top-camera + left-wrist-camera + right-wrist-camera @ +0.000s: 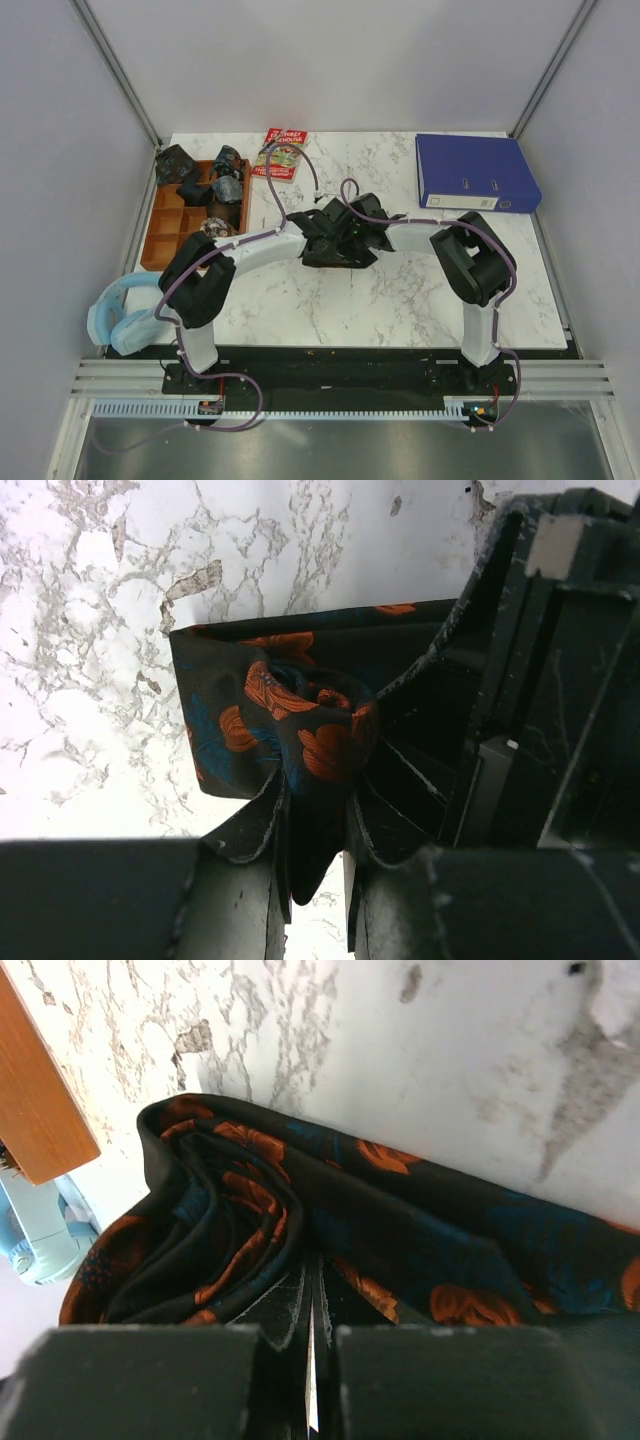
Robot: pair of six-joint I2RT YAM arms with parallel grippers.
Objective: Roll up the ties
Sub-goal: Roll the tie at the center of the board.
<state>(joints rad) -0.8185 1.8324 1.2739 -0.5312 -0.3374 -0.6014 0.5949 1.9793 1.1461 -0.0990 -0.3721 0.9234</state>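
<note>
The long black tie with orange-red blotches lies on the marble table, partly rolled into a coil. My left gripper is shut on the coiled end, with fabric pinched between the fingers. My right gripper is shut on a fold of the same tie, right beside the coil. In the top view both grippers, left and right, meet at the table's middle and hide most of the tie. Small dark patterned tie bundles sit in a wooden tray.
The wooden compartment tray stands at the left; its corner shows in the right wrist view. A red-and-green booklet lies at the back, a blue binder at the back right. Light blue headphones rest at the near left edge.
</note>
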